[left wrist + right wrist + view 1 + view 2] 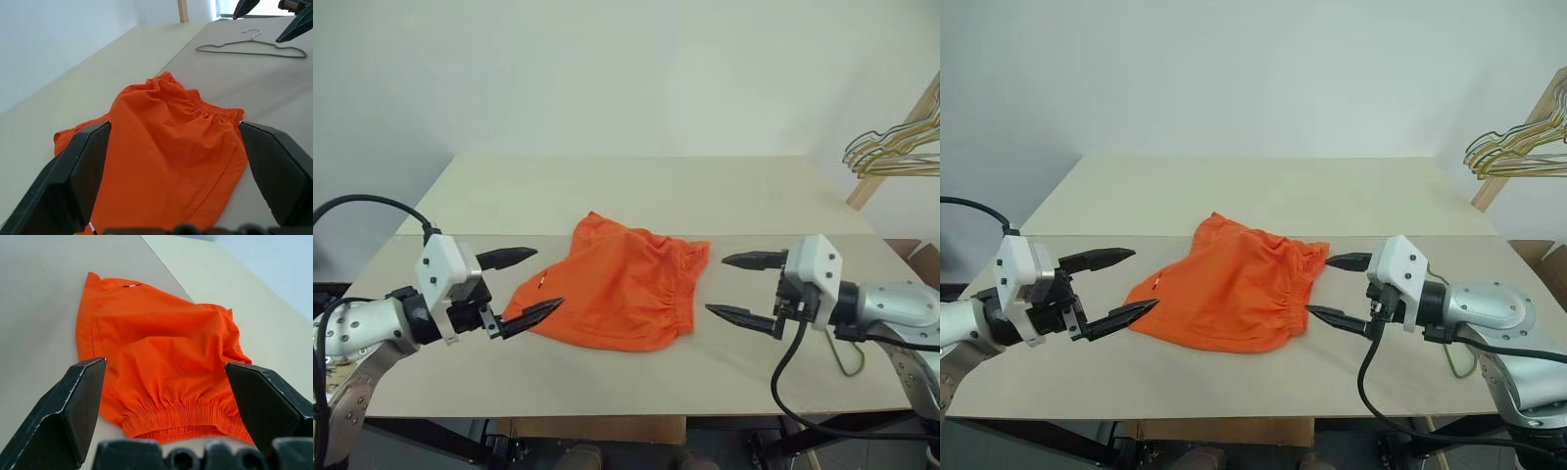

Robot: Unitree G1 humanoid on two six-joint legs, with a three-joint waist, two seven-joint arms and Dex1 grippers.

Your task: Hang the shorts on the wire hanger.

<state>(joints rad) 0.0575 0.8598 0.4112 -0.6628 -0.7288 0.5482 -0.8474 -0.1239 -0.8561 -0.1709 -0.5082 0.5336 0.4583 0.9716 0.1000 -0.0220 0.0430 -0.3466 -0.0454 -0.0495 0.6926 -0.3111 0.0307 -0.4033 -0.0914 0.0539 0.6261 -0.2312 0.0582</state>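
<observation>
The bright orange shorts [617,289] lie crumpled in the middle of the table, elastic waistband toward my right gripper and the small white-and-red tag [131,285] at the opposite edge. My left gripper [548,278] hovers open just left of the shorts, pointing at them and holding nothing. Just right of the waistband my right gripper [715,284] is open too, aimed at the fabric. The thin olive-grey wire hanger [249,41] lies flat on the table beyond the shorts on the right side, mostly hidden behind my right arm in the head views.
The pale beige table [607,196] stretches back to a white wall. A bunch of pale gold wire hangers [891,152] hangs from a slanted wooden rack [911,122] at the far right, beyond the table.
</observation>
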